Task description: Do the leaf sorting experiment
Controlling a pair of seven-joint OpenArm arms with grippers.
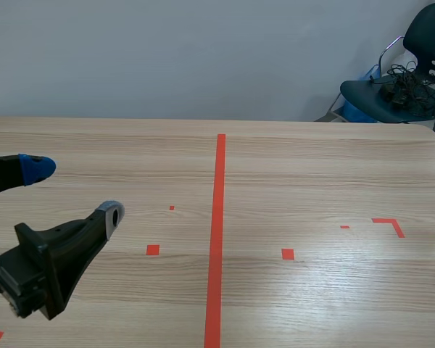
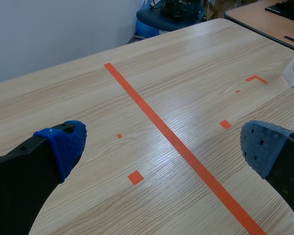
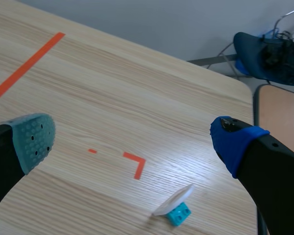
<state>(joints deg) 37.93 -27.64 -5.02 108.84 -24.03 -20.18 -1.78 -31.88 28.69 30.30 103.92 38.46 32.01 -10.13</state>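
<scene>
Nearest, over the near left corner of the bench (image 1: 312,312): left arm (image 1: 40,268), left jaws released and spread wide, gripping nothing; blue pad (image 1: 36,168) on one finger, grey pad (image 1: 112,214) on the other. Beneath and ahead of them, bare wood grain, a few small orange-red squares, and the long tape line (image 1: 217,239) up the bench's middle.

Over the bench's right side, seen only from its own wrist camera: right jaws, likewise released, nothing between them, teal-grey pad (image 3: 34,139) and blue-tipped finger (image 3: 232,142) far apart. Just ahead, between the lines of those two fingers: small white leaf-shaped piece (image 3: 172,200), tilted, seated in a cyan brick (image 3: 180,213), close to the bench's right edge, just right of the orange-red corner mark (image 3: 135,164), touched by neither jaws.

Farther off, past the bench's rounded far right corner: second tabletop (image 3: 279,107) alongside, dark chair (image 1: 409,80) heaped with black cables (image 1: 400,85), then grey wall (image 1: 167,58).
</scene>
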